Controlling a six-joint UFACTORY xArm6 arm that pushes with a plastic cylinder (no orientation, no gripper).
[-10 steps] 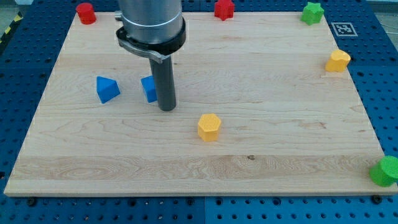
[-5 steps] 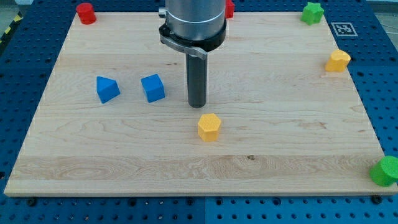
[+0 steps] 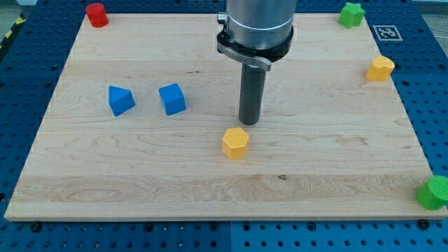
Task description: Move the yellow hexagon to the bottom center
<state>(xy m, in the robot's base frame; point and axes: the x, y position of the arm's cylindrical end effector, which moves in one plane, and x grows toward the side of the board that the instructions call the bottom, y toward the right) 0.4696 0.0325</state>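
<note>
Wooden board [image 3: 336, 161]: my tip [image 3: 250, 123] just above yellow hexagon [image 3: 236, 143], apart; no hand.

lighting: bright, even, diffuse, apparently from overhead. shadows: soft and short; a faint one on the wooden board [image 3: 329, 168] around my tip [image 3: 250, 123], a small one under the yellow hexagon [image 3: 236, 143] just below my tip. glare: mild sheen on the metal collar above my tip. focus: sharp throughout, no motion blur. distortion: board edges look straight.
</note>
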